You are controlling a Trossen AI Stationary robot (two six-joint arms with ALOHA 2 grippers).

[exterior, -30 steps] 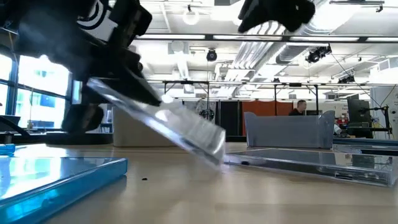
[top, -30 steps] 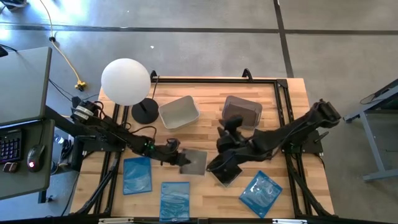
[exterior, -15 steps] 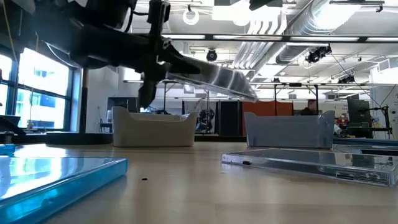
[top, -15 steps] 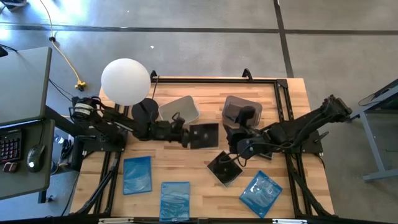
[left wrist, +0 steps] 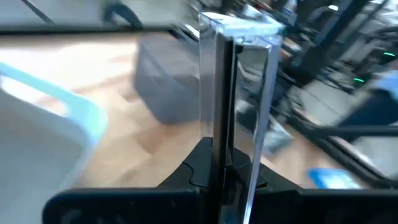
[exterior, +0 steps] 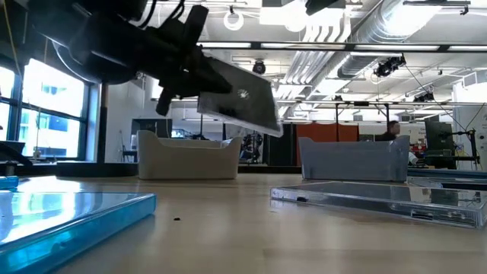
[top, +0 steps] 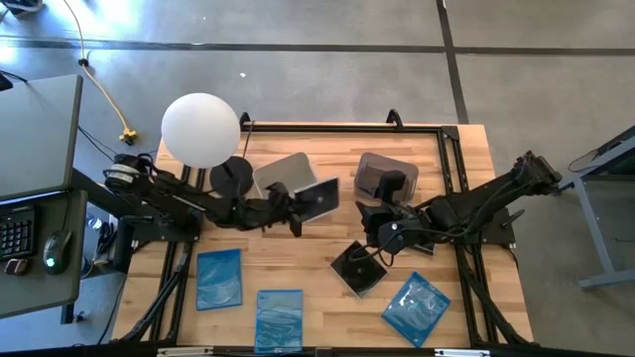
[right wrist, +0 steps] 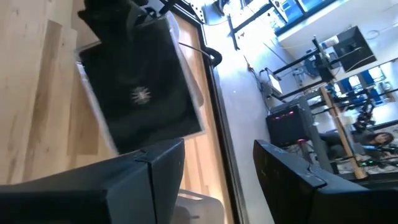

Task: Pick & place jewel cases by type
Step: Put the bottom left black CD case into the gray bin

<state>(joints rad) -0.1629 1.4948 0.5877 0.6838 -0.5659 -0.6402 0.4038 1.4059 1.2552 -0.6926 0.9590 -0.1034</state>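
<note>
So the left gripper (top: 295, 210) is clamped tight on a black jewel case (top: 318, 199), holding it up off the table, tilted, right at the edge of the white tub (top: 279, 171). The right gripper (top: 375, 244) hangs with its fingers spread and nothing in them, high above the table, with another black jewel case (top: 357, 270) lying flat on the wooden table (top: 327, 307). Three blue jewel cases (top: 219, 279) sit along the near edge, and the gray tub (top: 387, 177) is off behind the right arm.

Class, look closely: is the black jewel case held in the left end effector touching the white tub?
Apart. The low view shows the black jewel case, clamped in the left end effector, hanging in the air with open space between it and the white tub's rim below.
</note>
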